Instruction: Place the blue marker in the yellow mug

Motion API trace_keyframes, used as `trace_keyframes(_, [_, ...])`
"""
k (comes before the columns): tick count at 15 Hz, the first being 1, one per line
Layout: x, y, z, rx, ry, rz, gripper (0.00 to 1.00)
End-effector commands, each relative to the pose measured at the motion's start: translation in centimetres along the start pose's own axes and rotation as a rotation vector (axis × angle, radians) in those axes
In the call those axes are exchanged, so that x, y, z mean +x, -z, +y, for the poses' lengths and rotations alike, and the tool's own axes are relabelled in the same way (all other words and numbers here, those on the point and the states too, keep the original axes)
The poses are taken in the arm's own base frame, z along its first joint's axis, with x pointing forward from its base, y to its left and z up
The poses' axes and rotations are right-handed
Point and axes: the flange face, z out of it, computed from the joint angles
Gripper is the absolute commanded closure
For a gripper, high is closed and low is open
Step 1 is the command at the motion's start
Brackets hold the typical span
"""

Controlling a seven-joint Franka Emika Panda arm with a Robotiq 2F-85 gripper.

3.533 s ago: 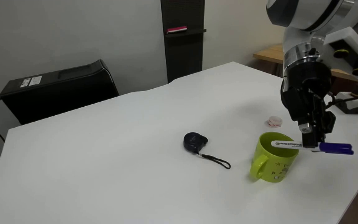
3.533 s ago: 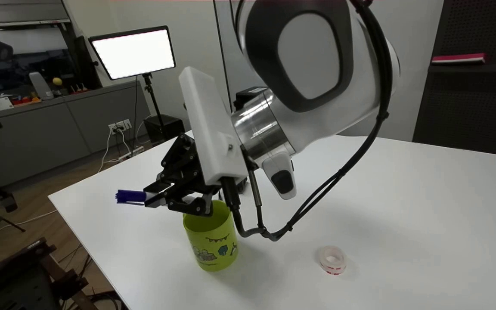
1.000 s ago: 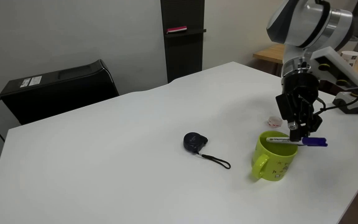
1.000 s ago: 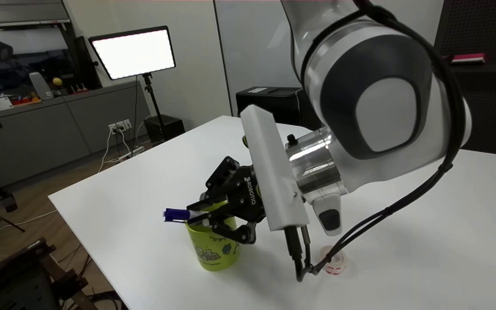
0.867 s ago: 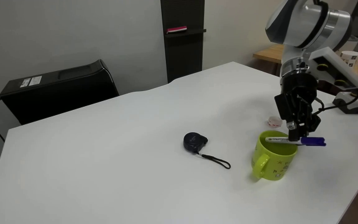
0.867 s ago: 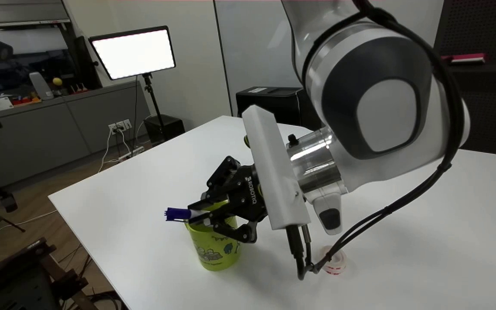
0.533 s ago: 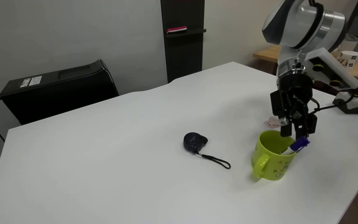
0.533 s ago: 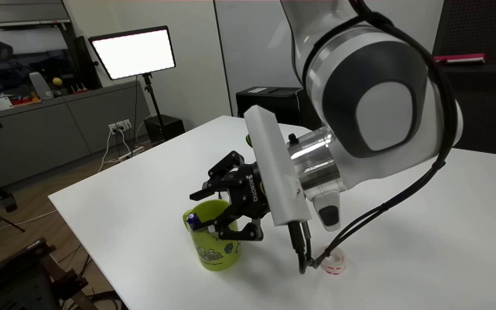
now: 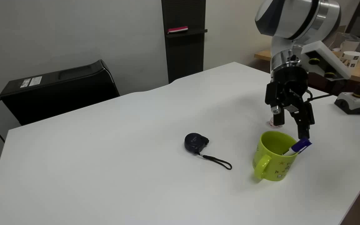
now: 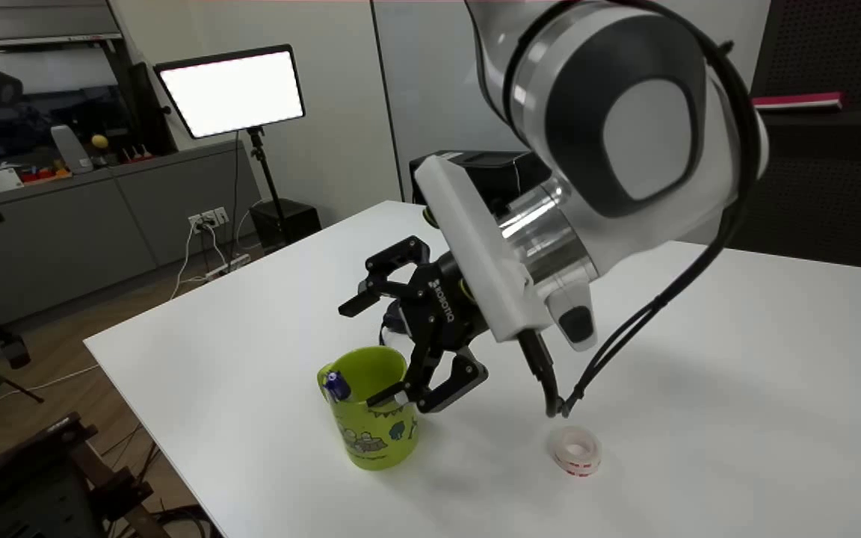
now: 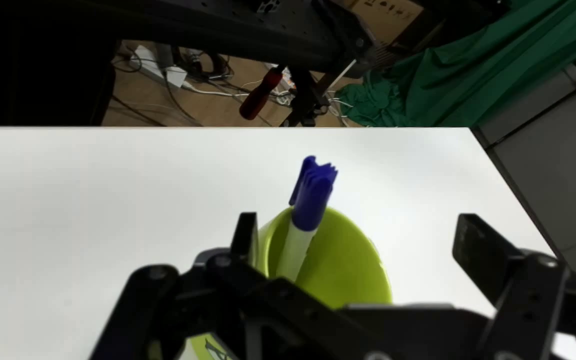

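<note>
The yellow mug (image 9: 273, 165) stands upright on the white table in both exterior views. Inside it leans the blue marker (image 11: 313, 200), tilted, its blue cap sticking out above the rim and its white barrel going down into the mug. The barrel's lower end is hidden. My gripper (image 10: 363, 354) is open just above the mug, its two fingers wide apart and nothing held. In the wrist view, the marker and the mug's mouth (image 11: 343, 265) show between the spread fingers, nearer the left one. One fingertip hangs close to the mug's rim in an exterior view.
A dark tape measure (image 9: 195, 142) with a cord loop lies beside the mug. A small roll of clear tape (image 10: 578, 452) rests on the table behind the gripper. A grey-white box (image 9: 355, 103) sits at the table's far side. A black case (image 9: 61, 90) stands beyond the table edge.
The gripper has opened and let go of the marker, which tipped from level over the mug to leaning inside it. Since then the gripper has risen slightly; the mug stays nearly where it was.
</note>
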Motion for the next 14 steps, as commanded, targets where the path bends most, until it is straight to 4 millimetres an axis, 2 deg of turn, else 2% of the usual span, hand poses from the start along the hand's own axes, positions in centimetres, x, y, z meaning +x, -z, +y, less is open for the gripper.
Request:
trace_keyframes(1, [-3.1,1.5,-4.4,-0.175,0.032,0.066,0.0])
trace_keyframes(6, [-6.3,2.1,-9.0,-0.425,0.083,0.156,0.0])
trace_keyframes(10, [-8.1,0.7,-11.6,-0.634,0.154,0.223,0.0])
trace_keyframes(13, [-8.6,-2.0,-12.9,-0.783,0.236,0.278,0.0])
trace_keyframes(14, [-7.2,-0.3,-12.2,-0.707,0.223,0.229,0.0])
